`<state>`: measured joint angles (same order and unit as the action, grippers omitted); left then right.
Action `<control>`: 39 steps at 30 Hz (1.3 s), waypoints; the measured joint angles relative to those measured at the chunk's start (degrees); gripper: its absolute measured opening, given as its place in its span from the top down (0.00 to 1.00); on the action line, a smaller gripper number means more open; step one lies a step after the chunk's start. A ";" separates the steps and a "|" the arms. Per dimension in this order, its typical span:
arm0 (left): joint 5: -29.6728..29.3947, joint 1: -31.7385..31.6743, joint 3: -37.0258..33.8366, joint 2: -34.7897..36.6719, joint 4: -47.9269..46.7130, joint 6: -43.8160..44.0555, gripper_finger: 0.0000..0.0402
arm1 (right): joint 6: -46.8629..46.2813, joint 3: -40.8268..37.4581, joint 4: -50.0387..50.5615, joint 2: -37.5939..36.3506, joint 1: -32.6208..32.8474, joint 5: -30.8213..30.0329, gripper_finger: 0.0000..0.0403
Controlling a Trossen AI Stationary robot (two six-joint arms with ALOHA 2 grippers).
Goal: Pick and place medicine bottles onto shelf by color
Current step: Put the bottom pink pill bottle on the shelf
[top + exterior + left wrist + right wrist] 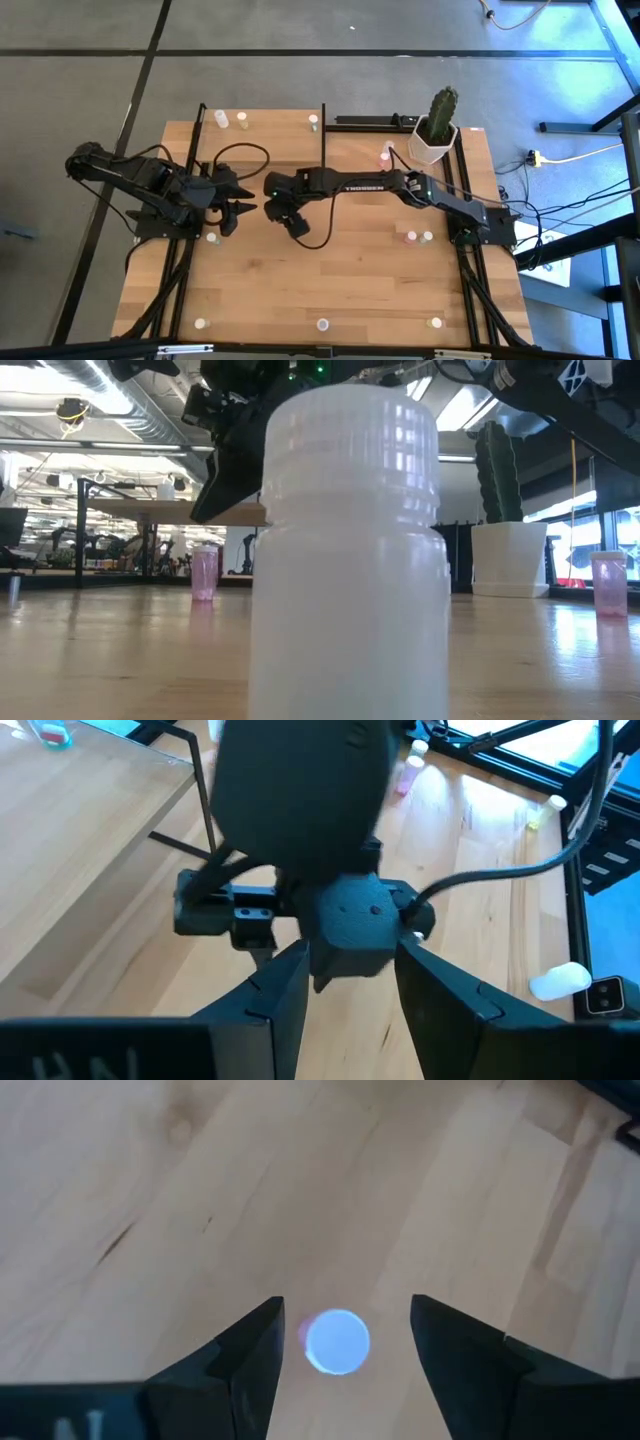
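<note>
- Medicine bottle in hand: a small vial (pixel 337 1342) stands upright on the tabletop (pixel 330 280) near its middle, seen cap-on from the right wrist view, pale on top with a pink edge showing.
- The right tool (pixel 347 1305) hangs over it, released, one finger on each side and neither touching. The vial sits nearer one finger than the other.
- To do this well, I judge the tool should be centred over the vial first, then lowered straight until the pads reach the body below the cap. It should close gently, since so light a vial could tip or skid if one finger touches first.
- The left tool (pixel 243 203) waits just beside the right one, facing it, fingers apart and holding nothing. It should stay clear during the lift.
- The shelf (pixel 265 125) lies at the far left of the tabletop.
- Count, high view: three vials by the shelf's far edge, two pink beside the cactus pot (pixel 432 145), two together on the right, one by the left arm, three along the near edge. That makes eleven, plus the one under the right tool, twelve.
- One shelf, one cactus pot, two arms. Most colours are too faint to sort from above.
</note>
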<state>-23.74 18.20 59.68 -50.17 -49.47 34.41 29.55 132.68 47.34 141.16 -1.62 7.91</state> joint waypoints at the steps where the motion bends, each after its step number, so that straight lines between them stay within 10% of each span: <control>1: -0.01 0.00 0.00 0.00 0.00 0.02 0.64 | -0.51 0.00 0.04 0.05 -0.25 0.44 0.45; 27: -0.05 0.00 0.00 0.00 -0.71 0.11 0.64 | -2.40 0.02 0.05 4.69 -0.94 3.69 0.46; 39: -0.18 0.00 0.00 0.00 -1.07 0.11 0.64 | -6.90 0.02 0.16 4.68 -0.94 -0.55 0.73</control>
<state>-23.92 18.19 59.68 -50.17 -50.54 34.52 22.65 132.70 47.51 145.84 -2.57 7.36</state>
